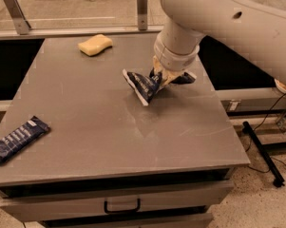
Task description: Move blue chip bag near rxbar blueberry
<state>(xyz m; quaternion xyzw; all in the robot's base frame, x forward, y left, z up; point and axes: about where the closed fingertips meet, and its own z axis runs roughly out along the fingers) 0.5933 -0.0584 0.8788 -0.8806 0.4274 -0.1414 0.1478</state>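
Grey laminate worktop (109, 141) is carrying everything, with a black drawer handle (121, 205) showing below its near edge. At the near left corner the rxbar blueberry, a slim flat dark blue bar wrapper with pale lettering blocks (16, 140), is lying slantwise close to the left edge. Well apart from it, right of centre and towards the far side, the blue chip bag, a puffy crinkly navy packet with white lettering and white sealed ends (141, 85), is sitting tilted. Its left end is angling down to the worktop and its right end is sticking out past the gripper (167, 76). The gripper, on the thick cream-white arm (218, 23) reaching in from the far right, is pinching the bag's middle, so it is holding the bag. On the far left a pale yellow sponge (95, 44) is resting clear of both.

The grasp looks done and the carry is the step in hand; the bag is not yet near the bar. The next move is calling for a lift clear of the worktop. After that comes a long sweep to the near left, setting the bag down just beside the bar without nudging it off the edge.
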